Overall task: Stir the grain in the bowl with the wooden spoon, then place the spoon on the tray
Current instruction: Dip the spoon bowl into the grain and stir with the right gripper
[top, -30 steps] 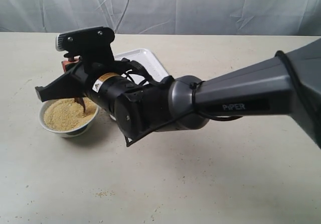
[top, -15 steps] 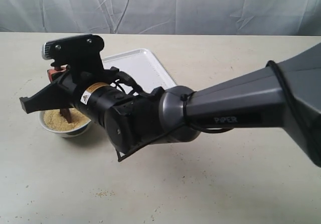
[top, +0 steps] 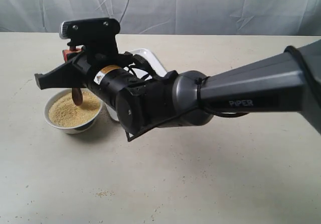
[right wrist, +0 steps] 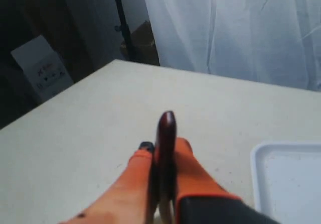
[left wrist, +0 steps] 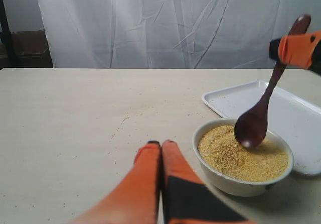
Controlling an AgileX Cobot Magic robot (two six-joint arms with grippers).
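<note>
The white bowl (top: 75, 126) (left wrist: 235, 181) holds a mound of yellow-tan grain (top: 67, 111) (left wrist: 241, 156). The dark wooden spoon (top: 77, 95) (left wrist: 253, 126) (right wrist: 166, 128) hangs steeply over it, with its scoop low at the grain's surface. My right gripper (top: 68, 54) (left wrist: 299, 48) (right wrist: 161, 146) reaches across from the right and is shut on the spoon's handle near its top end. My left gripper (left wrist: 161, 143) is shut and holds nothing, raised over the table close beside the bowl. The white tray (top: 149, 59) (left wrist: 301, 116) (right wrist: 291, 179) lies just behind the bowl, mostly hidden by the right arm in the exterior view.
The right arm's thick grey body (top: 200, 101) spans the middle of the table. A few spilled grains (top: 103, 193) lie on the tabletop near the front. A white curtain (left wrist: 165, 23) backs the table.
Over the last second the right gripper swept the spoon left through the grain, then came back right. The scoop now sits higher, more of it showing above the grain.
</note>
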